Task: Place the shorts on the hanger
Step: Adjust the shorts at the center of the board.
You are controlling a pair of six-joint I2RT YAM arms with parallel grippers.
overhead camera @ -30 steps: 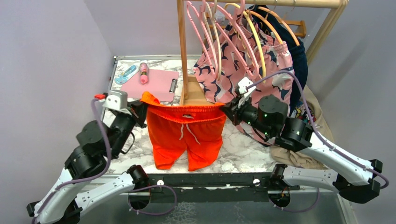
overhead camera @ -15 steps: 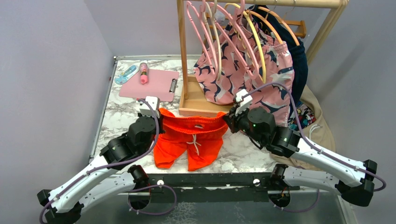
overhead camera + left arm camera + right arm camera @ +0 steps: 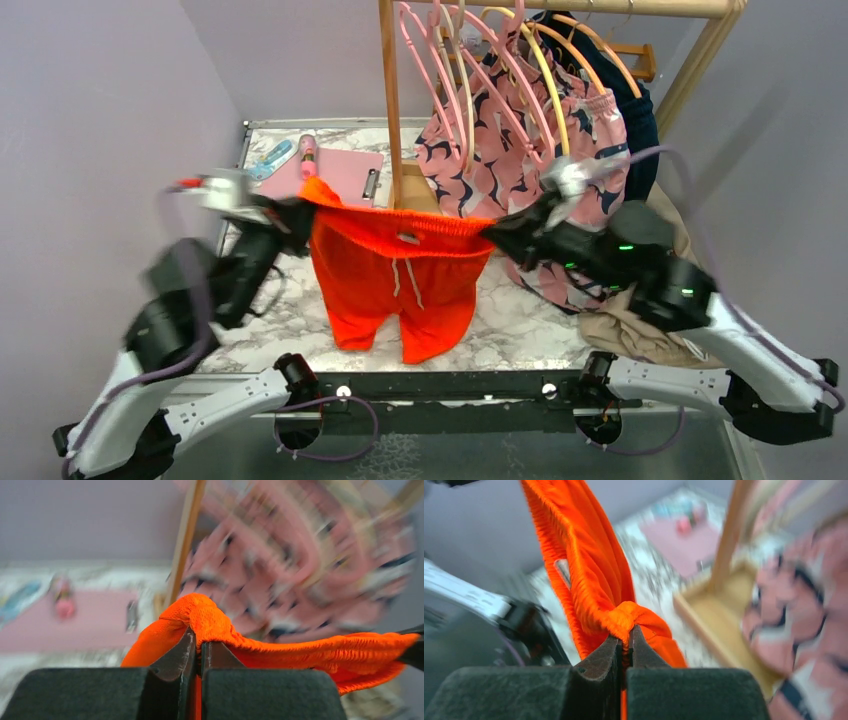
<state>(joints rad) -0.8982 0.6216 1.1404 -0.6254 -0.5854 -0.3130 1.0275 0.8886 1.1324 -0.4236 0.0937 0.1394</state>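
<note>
Both arms have lifted and drawn apart since half a second ago, raising the shorts (image 3: 400,270) from a slack heap on the marble table (image 3: 520,320) so the waistband is now stretched taut.

The left gripper (image 3: 296,208) is pressed together on the waistband corner at 9 o'clock. The right gripper (image 3: 492,232) pinches the opposite corner at 3 o'clock. Both wrist views show orange fabric bunched between closed jaws.

The shorts hang in front of the wooden rack post (image 3: 390,100), with the white drawstring down the middle and the leg hems reaching toward 6 o'clock, near the table's front edge.

The hanger (image 3: 551,88) hangs on the rack rail at about 1 o'clock from the shorts, among pink hangers, apart from the orange fabric. Pink shark-print shorts (image 3: 500,160) hang behind it. A pink clipboard (image 3: 335,175) lies at 11 o'clock.
</note>
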